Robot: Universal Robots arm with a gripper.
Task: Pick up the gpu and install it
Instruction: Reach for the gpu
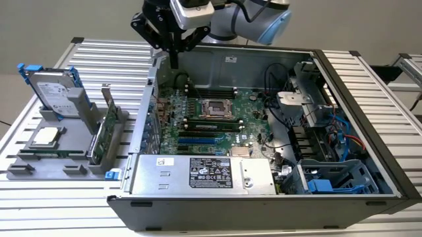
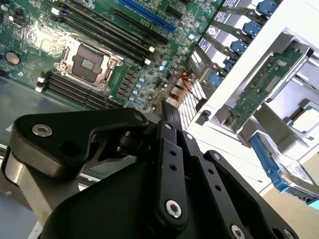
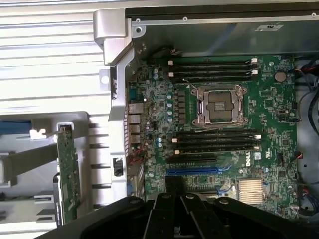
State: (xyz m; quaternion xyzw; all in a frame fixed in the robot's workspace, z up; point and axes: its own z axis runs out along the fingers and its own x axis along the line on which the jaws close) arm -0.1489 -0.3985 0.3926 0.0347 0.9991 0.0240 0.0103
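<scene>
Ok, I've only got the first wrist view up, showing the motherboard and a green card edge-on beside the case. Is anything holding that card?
Observer: No. In the exterior view the thin green gpu card with its silver end bracket stands upright in a grey slotted holder outside the open computer case, with nothing gripping it.
Operator: Where's the pincer, then?
Observer: The black pincer hangs over the case's rear corner at the exterior view's left. It is shut, empty and apart from the card.
Operator: Anything else in that holder?
Observer: A silver hard drive with blue rails stands upright beyond the card.
</scene>
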